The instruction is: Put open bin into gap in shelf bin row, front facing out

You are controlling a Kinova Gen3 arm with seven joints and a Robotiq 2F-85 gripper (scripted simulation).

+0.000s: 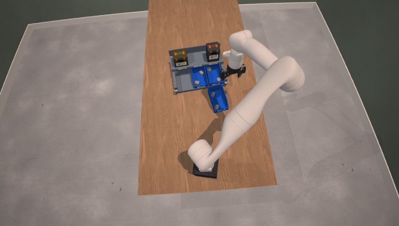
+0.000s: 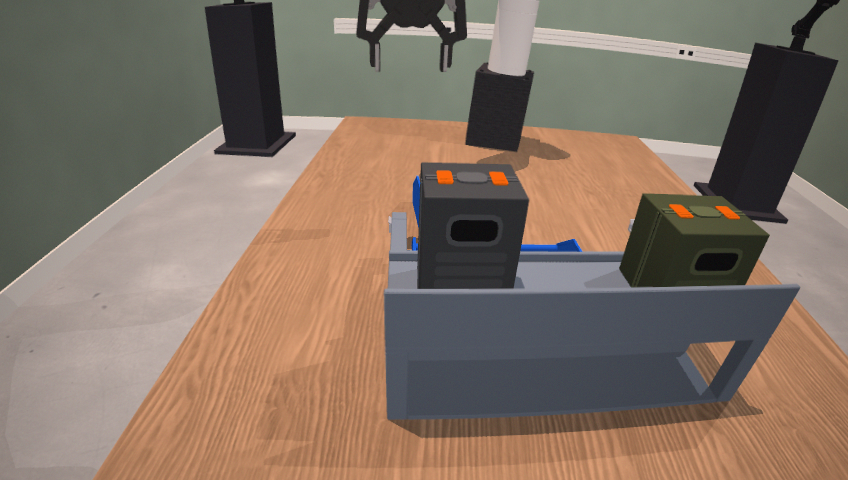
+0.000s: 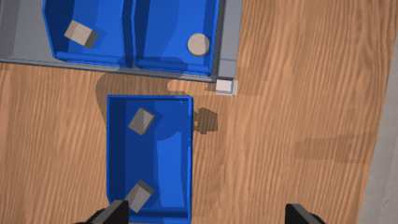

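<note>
Hovers with claw (image 1: 233, 73) (image 2: 410, 58) (image 3: 207, 214) wide open, gripping nothing, right of the blue open-front bin (image 1: 221, 98) (image 3: 172, 161) in the wrist view; must cross toward its long axis, pointing from worktop (image 1: 168, 125) (image 2: 238, 333) (image 3: 280, 177) to shelf (image 1: 197, 58) (image 2: 571, 321) (image 3: 229, 37).

The table (image 1: 165, 120) (image 2: 238, 297) (image 3: 280, 173) below the gripper (image 1: 233, 73) (image 2: 410, 59) (image 3: 206, 217) looks like matt, straight-grained wood. Under it, the loose bin (image 1: 219, 98) (image 3: 173, 159) looks like smooth blue plastic with a soft sheen, and its 2 blocks (image 1: 213, 94) (image 3: 141, 121) look matt. The nearby shelf (image 1: 179, 67) (image 2: 565, 321) (image 3: 229, 37) looks like smooth, dull painted metal. The gripper's black parts look satin, and the arm (image 1: 251, 106) above it looks like smooth white plastic.
</note>
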